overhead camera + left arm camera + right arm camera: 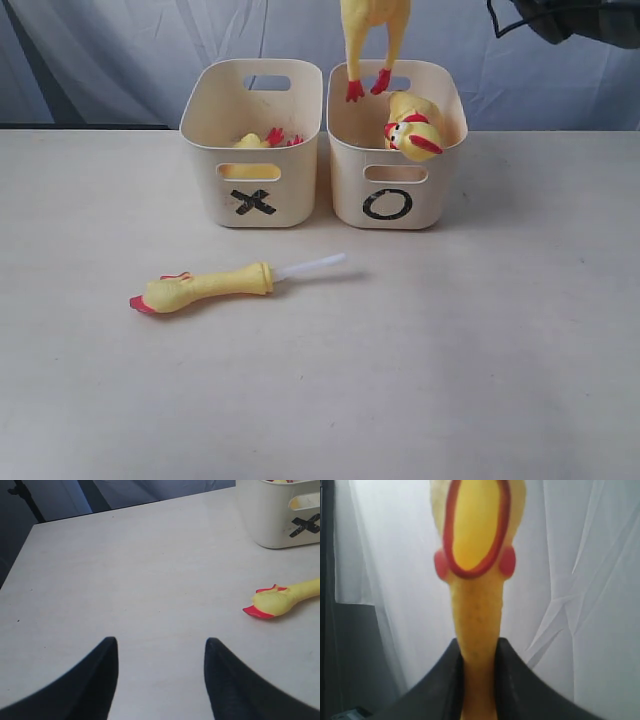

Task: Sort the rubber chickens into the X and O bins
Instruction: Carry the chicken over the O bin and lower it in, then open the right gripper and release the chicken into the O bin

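The pale tabletop (520, 330) carries everything, with two cream tubs side by side and touching at the middle of its far edge. The X bin (252, 175) is on the left and the O bin (392, 180) on the right, both with their black marks facing the near edge. Above the O bin hangs a long chicken (372, 35), its long axis upright and its red feet pointing down, level with the bin's far rim; its upper part is cut off by the frame. The right gripper (479, 645) pinches this chicken (477, 605) on its narrow yellow part, one black finger pressed to each side. The left gripper (161, 640) hovers over bare tabletop toward the left edge, fingers spread wide with nothing between them. A head-and-neck piece (205, 288) lies flat left of centre, well in front of the X bin. Its long axis runs roughly left to right, with the red beak toward the left edge, slightly nearer. A white tube (312, 265) sticks out of its cut end toward the bins. A chicken head (412, 128) leans over the O bin's front rim, beak facing the near edge. Yellow pieces with red feet (265, 139) lie low inside the X bin.
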Controlling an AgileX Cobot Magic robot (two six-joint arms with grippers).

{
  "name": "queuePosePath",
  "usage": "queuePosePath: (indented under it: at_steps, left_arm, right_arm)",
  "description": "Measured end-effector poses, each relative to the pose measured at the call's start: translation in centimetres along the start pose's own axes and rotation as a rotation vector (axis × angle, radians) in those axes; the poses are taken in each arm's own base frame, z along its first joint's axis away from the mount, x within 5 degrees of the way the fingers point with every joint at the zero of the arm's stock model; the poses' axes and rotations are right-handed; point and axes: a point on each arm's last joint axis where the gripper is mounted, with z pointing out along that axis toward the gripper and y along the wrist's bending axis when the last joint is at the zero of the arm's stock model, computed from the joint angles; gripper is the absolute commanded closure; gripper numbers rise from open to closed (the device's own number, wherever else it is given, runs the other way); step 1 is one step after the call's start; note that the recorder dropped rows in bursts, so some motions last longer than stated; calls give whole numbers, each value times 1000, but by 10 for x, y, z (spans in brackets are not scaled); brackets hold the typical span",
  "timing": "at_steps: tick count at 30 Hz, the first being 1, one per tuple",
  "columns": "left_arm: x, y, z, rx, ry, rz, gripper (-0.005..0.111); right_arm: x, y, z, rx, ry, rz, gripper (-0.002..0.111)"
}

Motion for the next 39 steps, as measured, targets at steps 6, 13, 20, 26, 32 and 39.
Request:
queuePosePath:
  at_steps: [6, 13, 20, 26, 32, 39]
  left_arm:
    - [0, 0, 0, 0, 0, 0, 57]
    - [0, 0, 0, 0, 0, 2, 57]
    - [0, 0, 0, 0, 0, 4, 57]
    - [0, 0, 0, 0, 0, 4, 57]
    - [0, 1, 0, -6, -2, 9, 57]
    - [0, 1, 0, -6, -2, 9, 57]
  right_arm:
    - [28, -13, -5, -82, 7, -34, 109]
    - [53, -8, -1, -215, 42, -99, 109]
    - [80, -12, -1, -204, 108, 78, 109]
    - [89, -22, -1, -86, 199, 211, 109]
    - [93, -26, -2, -29, 251, 238, 109]
    - [98, -27, -3, -16, 303, 207, 109]
